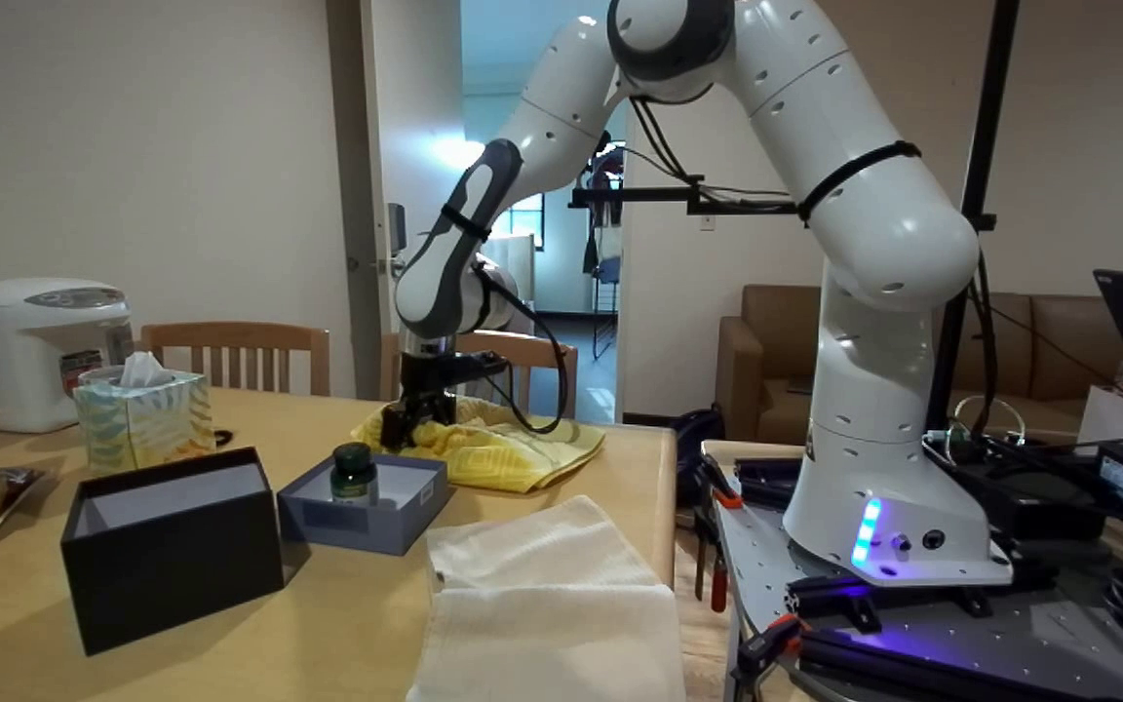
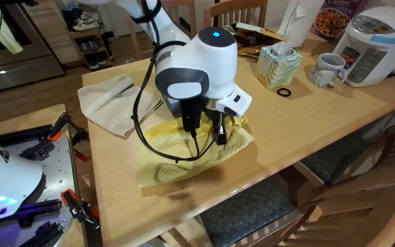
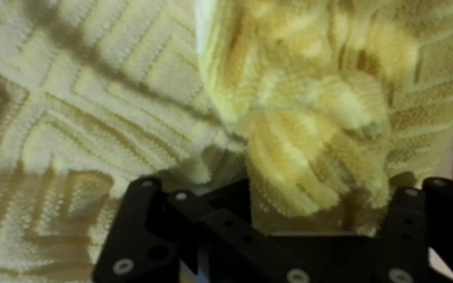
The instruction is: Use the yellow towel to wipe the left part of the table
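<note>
The yellow towel (image 1: 532,453) lies crumpled on the wooden table (image 1: 357,624). An exterior view shows it (image 2: 173,171) spread flatter on one side and bunched near the gripper. My gripper (image 1: 420,421) points down into the towel, low over the table. In the wrist view the gripper (image 3: 285,186) has its black fingers well apart. A thick wad of towel (image 3: 305,157) fills the space between them. The fingertips are hidden in the folds, so I cannot tell whether they clamp the towel.
A grey box lid (image 1: 357,526) holding a green bottle (image 1: 354,476) stands near the towel. A black box (image 1: 176,565), a tissue box (image 1: 147,419), a beige cloth (image 1: 552,614), a mug (image 2: 327,70), a black ring (image 2: 284,92) and a white water boiler (image 2: 375,44) are also on the table.
</note>
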`<state>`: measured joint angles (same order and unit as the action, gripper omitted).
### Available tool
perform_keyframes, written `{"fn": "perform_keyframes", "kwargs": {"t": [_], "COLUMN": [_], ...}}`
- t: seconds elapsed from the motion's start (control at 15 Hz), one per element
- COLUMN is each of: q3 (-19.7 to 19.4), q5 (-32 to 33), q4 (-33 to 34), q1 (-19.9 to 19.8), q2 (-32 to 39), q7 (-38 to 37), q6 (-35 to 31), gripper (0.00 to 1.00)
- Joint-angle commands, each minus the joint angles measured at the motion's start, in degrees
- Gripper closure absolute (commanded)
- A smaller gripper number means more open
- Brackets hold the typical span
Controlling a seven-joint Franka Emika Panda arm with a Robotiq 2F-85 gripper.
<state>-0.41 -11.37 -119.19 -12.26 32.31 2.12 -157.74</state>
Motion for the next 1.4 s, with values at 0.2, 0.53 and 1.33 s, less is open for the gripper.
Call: {"fn": "perform_keyframes", "kwargs": {"t": [0.2,0.53,1.33], "q3": [-5.0,-8.3,-7.4], "q5": [4.1,10.6,3.9], "q4": [-7.5,-9.1,-18.5], "q1": [3.0,5.6,2.7], "q2": [-7.7,-10.7,-10.5], "q7": [-2.7,-3.3,-4.0], "q6": [1.6,11.6,18.1], "gripper": [1.00,1.00,1.00]}}
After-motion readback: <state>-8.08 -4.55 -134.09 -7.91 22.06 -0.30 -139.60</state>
